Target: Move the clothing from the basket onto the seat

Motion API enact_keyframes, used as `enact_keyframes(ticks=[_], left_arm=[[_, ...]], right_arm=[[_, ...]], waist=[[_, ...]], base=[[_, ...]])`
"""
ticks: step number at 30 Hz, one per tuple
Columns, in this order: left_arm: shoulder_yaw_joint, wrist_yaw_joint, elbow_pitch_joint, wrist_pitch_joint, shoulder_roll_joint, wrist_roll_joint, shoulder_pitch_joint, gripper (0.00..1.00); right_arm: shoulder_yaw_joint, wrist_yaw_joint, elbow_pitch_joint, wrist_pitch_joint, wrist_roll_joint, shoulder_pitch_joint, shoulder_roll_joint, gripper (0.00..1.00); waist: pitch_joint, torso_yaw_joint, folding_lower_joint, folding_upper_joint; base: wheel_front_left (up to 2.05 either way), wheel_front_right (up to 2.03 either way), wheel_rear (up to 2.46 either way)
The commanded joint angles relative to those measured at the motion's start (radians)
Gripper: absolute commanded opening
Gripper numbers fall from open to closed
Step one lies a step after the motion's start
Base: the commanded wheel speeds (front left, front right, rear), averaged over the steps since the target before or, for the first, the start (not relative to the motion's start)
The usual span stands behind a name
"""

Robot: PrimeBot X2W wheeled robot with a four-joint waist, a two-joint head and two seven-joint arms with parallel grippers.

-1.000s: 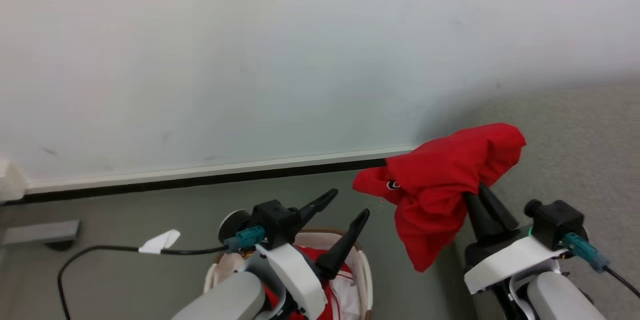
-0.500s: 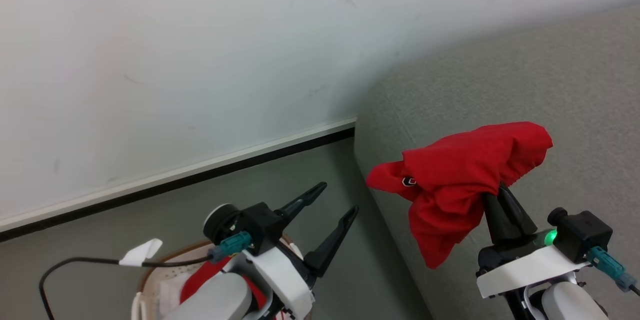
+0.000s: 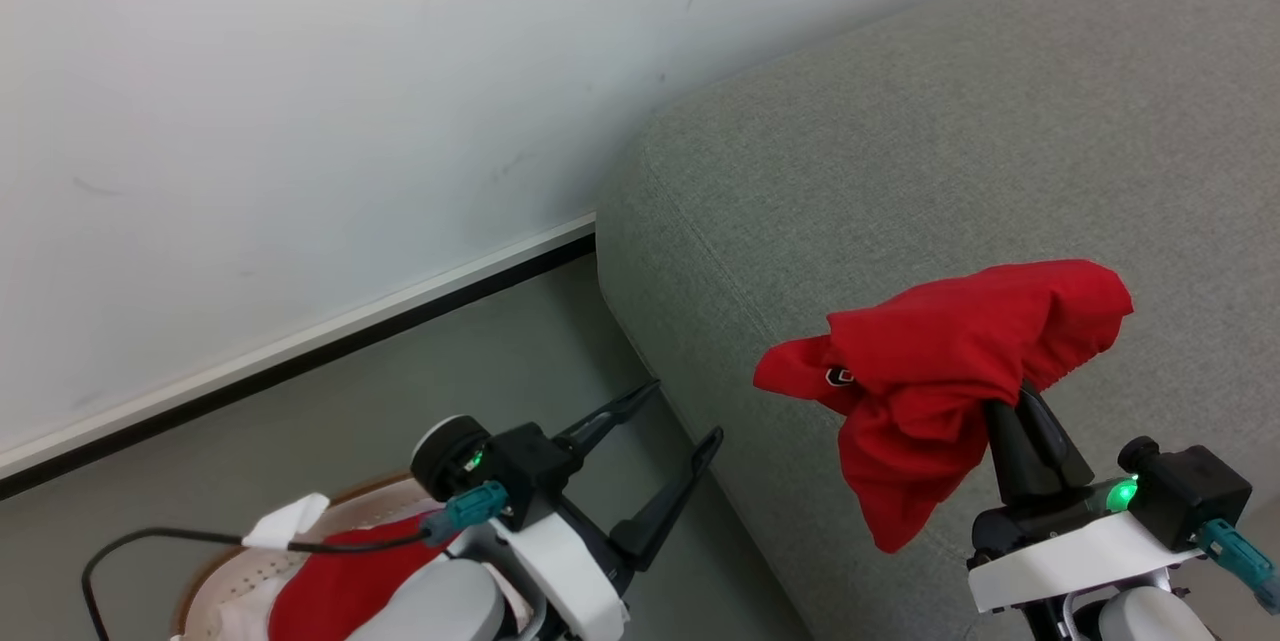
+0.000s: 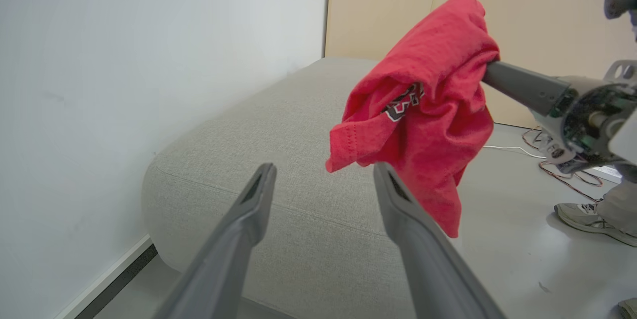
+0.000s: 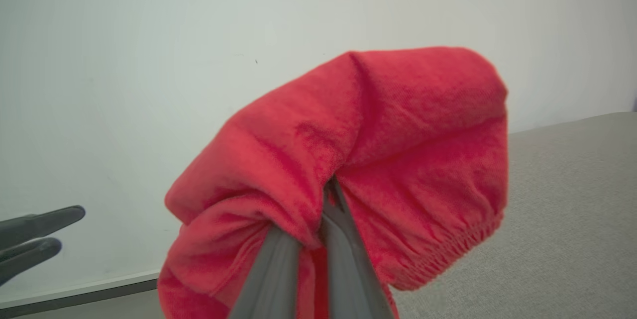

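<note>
Nearest the robot, at the lower left of the head view, the basket (image 3: 222,569) stands on the floor (image 3: 480,361). More red clothing (image 3: 335,589) lies inside it, partly hidden by the left forearm. Just beyond it, the left gripper (image 3: 686,411) hangs with its two fingers spread wide and nothing between them.

To the right, the right gripper (image 3: 1020,431) is clamped tight on a red garment (image 3: 940,371), pinching a fold near the middle of the bundle. The garment appears to hang in the air above the near left corner of the seat (image 3: 900,151), not resting on it.

The likeliest trouble is a drop too close to that rounded corner. Most of the cloth drapes loose below the pinch, so if let go here, its weight could pull it over the edge to the floor. The long tail could also drag on the upholstery or brush the left gripper's open fingers, which stand close to it in the left wrist view. That might tug the fold out of the narrow grip.

The garment is bright red, soft and limp, bunched like a hood over the fingertips. One corner has a stitched hem and another a gathered edge. Part of a dark-and-white print shows among the folds, too crumpled to read.

Farther off, the grey woven seat runs away to the right. Behind it rises a pale wall (image 3: 300,71).
</note>
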Motion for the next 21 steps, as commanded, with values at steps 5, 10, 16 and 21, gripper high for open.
enact_keyframes(ticks=[5,10,16,21], left_arm=[[0.001,-0.012,-0.02,0.0,0.016,0.037,-0.006,1.0],[-0.012,-0.022,-0.074,0.0,0.065,0.066,-0.049,1.0],[-0.032,-0.027,-0.162,0.005,0.162,0.079,-0.127,1.0],[-0.041,-0.028,-0.235,0.017,0.235,0.067,-0.183,1.0]], right_arm=[[-0.03,-0.002,-0.001,0.0,0.011,-0.044,-0.015,0.0],[-0.093,-0.002,0.023,0.0,0.019,-0.126,-0.011,0.0],[-0.174,-0.003,0.071,0.0,0.014,-0.282,0.001,0.0],[-0.269,-0.003,0.127,0.0,0.01,-0.419,-0.009,0.0]], waist=[[0.05,0.006,0.0,-0.0001],[0.167,0.045,0.0,-0.0001],[0.348,0.102,0.0,-0.0001],[0.467,0.148,0.0,-0.0001]], base=[[0.0,0.0,0.0],[0.0,0.0,0.0],[0.0,0.0,0.0],[0.0,0.0,0.0]])
